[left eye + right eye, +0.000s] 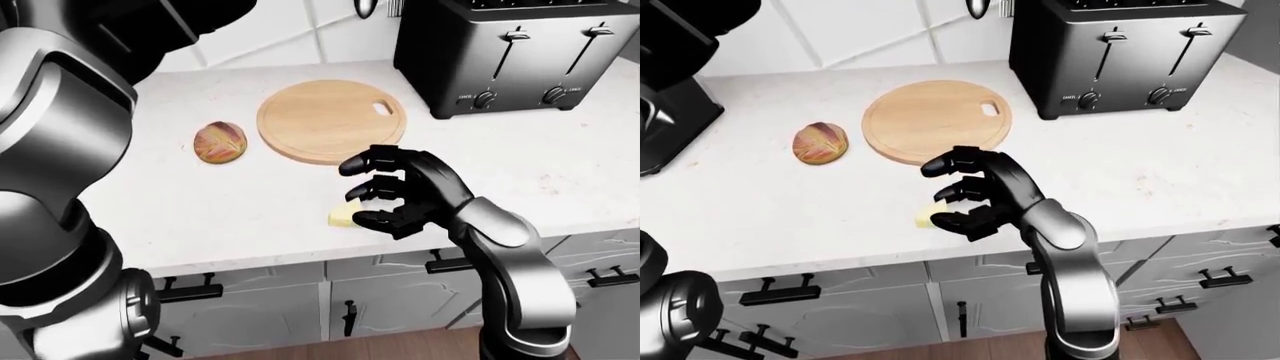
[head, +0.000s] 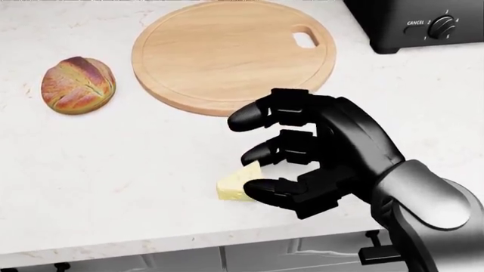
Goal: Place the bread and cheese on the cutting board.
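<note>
From my remote seat I counted one round wooden cutting board [image 2: 227, 54] on the white counter [image 1: 560, 172], one bread roll [image 2: 77, 84] and one wedge of cheese [image 2: 236, 185]. There was one black toaster [image 1: 515, 49], with two levers and two knobs. Only one robot hand, the right hand [image 2: 302, 153], showed clearly, with several fingers. I counted about eight dark cabinet handles in the right-eye view, though some were cut off.

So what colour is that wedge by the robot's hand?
Pale yellow: the cheese, clearest in the head view.
</note>
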Robot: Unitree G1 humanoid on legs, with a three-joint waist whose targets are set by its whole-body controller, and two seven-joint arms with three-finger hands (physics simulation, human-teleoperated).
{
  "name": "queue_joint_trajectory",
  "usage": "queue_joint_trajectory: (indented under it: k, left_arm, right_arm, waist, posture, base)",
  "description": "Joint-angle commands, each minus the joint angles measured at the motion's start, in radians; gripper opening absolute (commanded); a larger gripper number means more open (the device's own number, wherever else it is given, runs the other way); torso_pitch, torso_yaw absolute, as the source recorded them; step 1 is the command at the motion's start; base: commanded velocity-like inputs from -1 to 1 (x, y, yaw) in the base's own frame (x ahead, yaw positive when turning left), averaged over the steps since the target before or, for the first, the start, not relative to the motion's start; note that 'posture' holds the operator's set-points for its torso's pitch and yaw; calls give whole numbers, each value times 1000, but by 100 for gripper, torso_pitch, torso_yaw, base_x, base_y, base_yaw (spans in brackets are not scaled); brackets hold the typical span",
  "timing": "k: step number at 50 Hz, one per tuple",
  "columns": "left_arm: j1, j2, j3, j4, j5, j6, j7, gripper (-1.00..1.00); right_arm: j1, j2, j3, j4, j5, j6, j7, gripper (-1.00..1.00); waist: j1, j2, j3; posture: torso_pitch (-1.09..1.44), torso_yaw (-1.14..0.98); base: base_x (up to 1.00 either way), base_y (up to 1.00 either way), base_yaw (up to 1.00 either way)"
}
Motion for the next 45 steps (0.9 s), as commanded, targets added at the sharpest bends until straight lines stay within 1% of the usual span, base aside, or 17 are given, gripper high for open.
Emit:
queue_joint_trajectory:
  k: [1, 13, 20, 23, 29, 31, 32, 38, 40, 41, 43, 45]
  left_arm:
    - [-30, 12, 14, -14, 2, -24, -2, 100]
    - [-24, 1, 10, -12, 20, -27, -15, 100]
    - [-23, 4, 13, -14, 17, -27, -16, 100]
    - [-22, 4, 12, -10, 21, -29, -20, 100]
    - [-21, 2, 12, -15, 21, -27, -19, 100]
    - [-20, 0, 11, -15, 23, -28, -20, 100]
    - [-19, -1, 10, -17, 23, -27, -19, 100]
    - [-21, -2, 10, -19, 21, -24, -18, 100]
    - [-21, -1, 10, -17, 24, -26, -21, 100]
    - [-22, -1, 10, -16, 25, -26, -22, 100]
    - [-21, -2, 9, -17, 26, -26, -23, 100]
    - [-25, -2, 12, -17, 22, -22, -19, 100]
  right_arm:
    - [-26, -3, -3, -33, -6, -15, 4, -1]
    - [-31, -9, 29, -37, -73, -11, 37, 4]
    - [-37, -6, 46, -54, -121, 2, 61, 2]
    - [-50, -20, 82, -69, -172, 22, 76, 0]
    - [-55, -17, 120, -69, -278, 20, 128, -3]
    - [-61, -16, 135, -72, -319, 26, 149, 0]
    - [-56, -28, 155, -58, -355, 14, 157, 1]
    - [-53, 10, 170, -40, -493, -20, 242, 3]
    - [-64, 16, 173, -35, -547, -33, 266, -2]
    - [-70, 13, 183, -32, -587, -35, 281, -15]
    - [-80, 42, 183, -36, -628, -38, 314, -28]
    - [-86, 60, 171, -30, -664, -56, 337, -89]
  waist:
    - [0, 2, -24]
    - [0, 2, -24]
    - [-1, 3, -23]
    - [-1, 4, -22]
    - [-2, 5, -21]
    - [-2, 5, -21]
    - [-2, 5, -21]
    - [-3, 9, -21]
    - [-3, 10, -20]
    - [-4, 10, -20]
    - [-4, 12, -21]
    - [-5, 14, -20]
  posture:
    - [0, 0]
    - [0, 0]
    - [0, 0]
    - [0, 0]
    - [0, 0]
    - [0, 0]
    - [0, 0]
    - [0, 0]
    - [0, 0]
    - [0, 0]
    - [0, 0]
    - [0, 0]
  base:
    - [0, 0, 0]
    - [0, 0, 0]
    - [0, 0, 0]
    - [0, 0, 0]
    - [0, 0, 0]
    - [0, 0, 0]
    - [0, 0, 0]
    - [0, 0, 0]
    - [0, 0, 0]
    - [0, 0, 0]
    - [0, 0, 0]
    - [0, 0, 0]
